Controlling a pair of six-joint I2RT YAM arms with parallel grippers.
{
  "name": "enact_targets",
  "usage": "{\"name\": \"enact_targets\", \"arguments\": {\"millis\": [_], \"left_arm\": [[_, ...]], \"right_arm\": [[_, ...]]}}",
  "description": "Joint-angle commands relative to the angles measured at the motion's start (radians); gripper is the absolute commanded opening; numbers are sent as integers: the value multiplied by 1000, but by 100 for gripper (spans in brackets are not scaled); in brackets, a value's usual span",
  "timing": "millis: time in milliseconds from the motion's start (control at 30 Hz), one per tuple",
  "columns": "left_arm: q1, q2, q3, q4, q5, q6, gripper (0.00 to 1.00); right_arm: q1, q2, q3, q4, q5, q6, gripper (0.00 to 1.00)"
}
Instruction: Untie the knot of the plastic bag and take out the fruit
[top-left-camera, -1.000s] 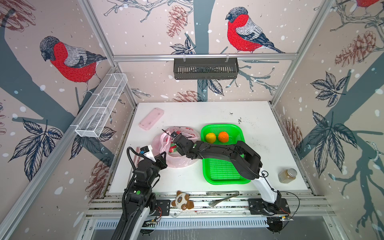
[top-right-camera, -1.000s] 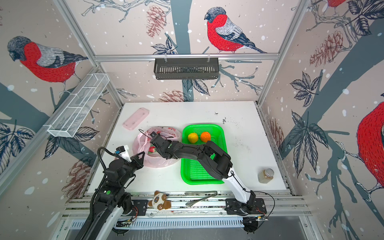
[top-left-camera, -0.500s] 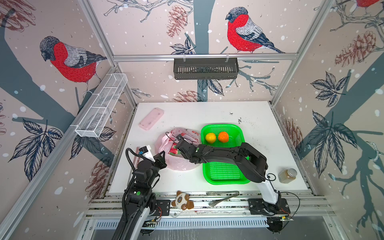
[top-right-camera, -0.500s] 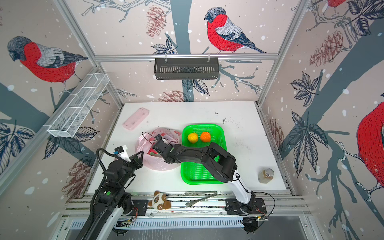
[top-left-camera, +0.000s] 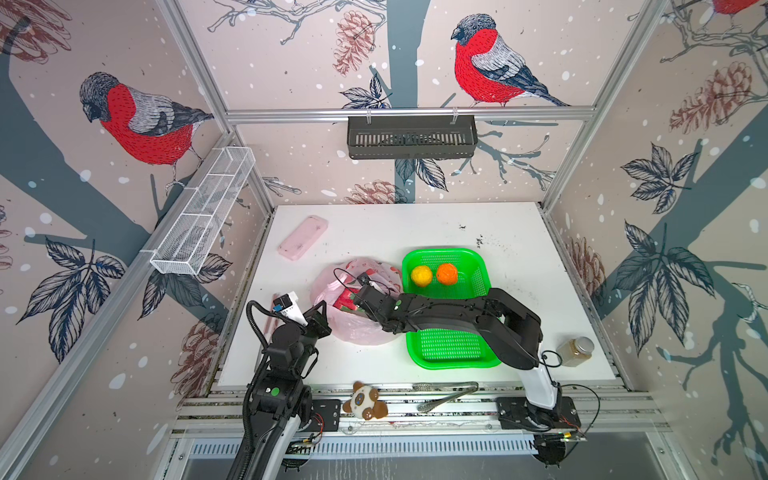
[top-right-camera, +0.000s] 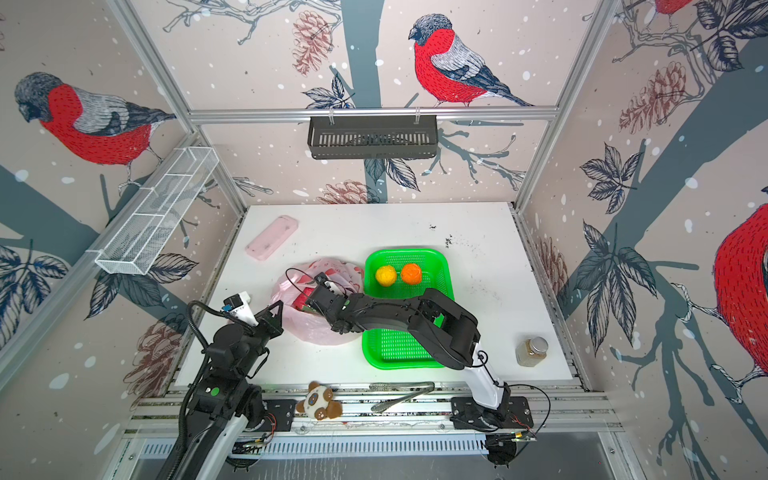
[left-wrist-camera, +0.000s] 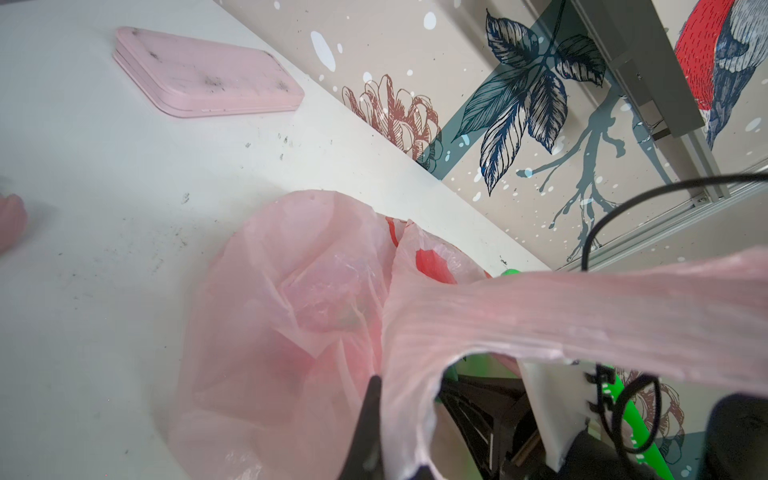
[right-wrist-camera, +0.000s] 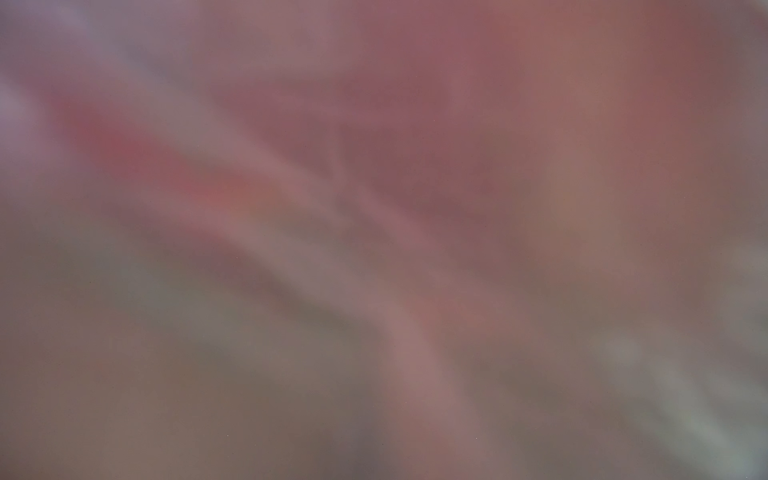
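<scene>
Both top views: plastic bag (top-left-camera: 365, 332) left of centre on the white worktop (top-left-camera: 415, 224), mouth agape, no knot to be seen; untying judged done. In the upper part of the green basket (top-left-camera: 451, 347), just right of the bag, yellow ball (top-left-camera: 421, 276) and orange ball (top-left-camera: 447, 273) side by side. Inside the bag, red dragon fruit (top-left-camera: 341, 302). At the bag's lower-left edge, left gripper (top-left-camera: 323, 318); reaching into the mouth over the fruit, right gripper (top-left-camera: 358, 296).

Left wrist view: jaws together on a bag handle (left-wrist-camera: 582, 316), drawn taut across the lower right of the frame.

Right wrist view: nothing but pink blur; jaws unseen, taken as nearly closed, any hold not to be told.

Step in hand, as judged: removal of the dragon fruit. Next move: right jaws wide about the fruit, left grip firm on the handle, lift clear of the film toward the basket.
</scene>
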Motion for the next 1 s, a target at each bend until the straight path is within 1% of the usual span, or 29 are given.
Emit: {"name": "enact_targets", "arguments": {"millis": [0,100,300,500,667,833,967], "left_arm": [[0,-14,12,-5,-35,15,0],[0,-14,10,-8,-32,16,0],[0,-29,12,-31,-28,18,0],[0,-54,7,-47,-29,13,0],[0,-60,3,-48,-24,12,0],[0,-82,-11,-57,-24,5,0],[0,-130,-24,-78,-25,-6,0]], "right_arm": [[10,-7,-4,-20,10,21,13],[15,-11,-4,-23,12,26,17],[19,-30,6,-27,11,17,31],[19,-53,32,-49,4,-2,39],[19,-73,52,-59,-12,-21,41],[9,-68,88,-45,-83,-48,43],[-4,-54,120,-28,-150,-47,44]]}}
